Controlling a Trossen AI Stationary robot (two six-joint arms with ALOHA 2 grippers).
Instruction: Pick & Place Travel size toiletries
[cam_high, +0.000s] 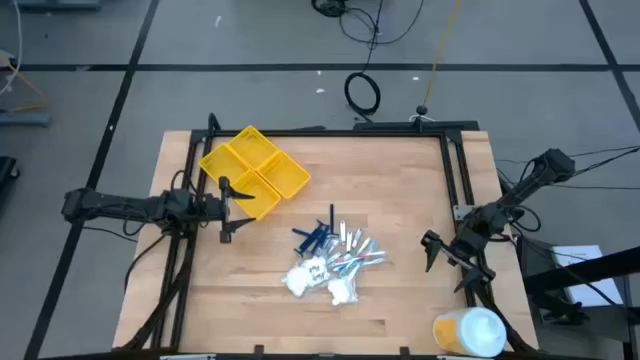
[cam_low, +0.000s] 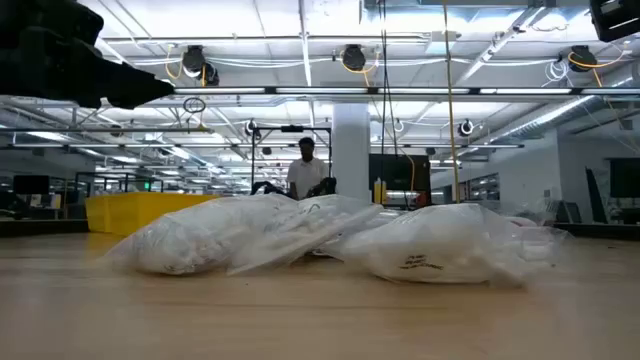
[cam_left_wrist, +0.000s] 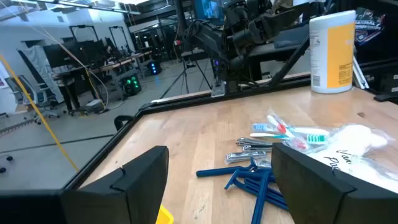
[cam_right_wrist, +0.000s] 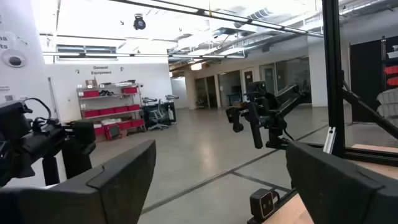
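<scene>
The travel size toiletries (cam_high: 330, 255) lie in a loose pile on the table's middle. The pile holds slim dark blue sticks (cam_left_wrist: 255, 183), silvery nail clippers (cam_left_wrist: 249, 149), toothbrushes (cam_left_wrist: 289, 132) and clear bags of white lumps (cam_low: 200, 235). My left gripper (cam_high: 228, 210) hovers open at the left, beside the yellow tray (cam_high: 255, 170), pointing toward the pile; nothing sits between its fingers (cam_left_wrist: 143, 180). At the table's right edge my right gripper (cam_high: 445, 262) is open and empty too, pointing toward the left.
A large white-and-yellow round container (cam_high: 470, 332) lies at the near right corner. The yellow tray has several compartments and sits at the far left. A black frame (cam_high: 450, 160) borders the table. Bare wood lies between each gripper and the pile. A person (cam_low: 305, 170) stands far behind.
</scene>
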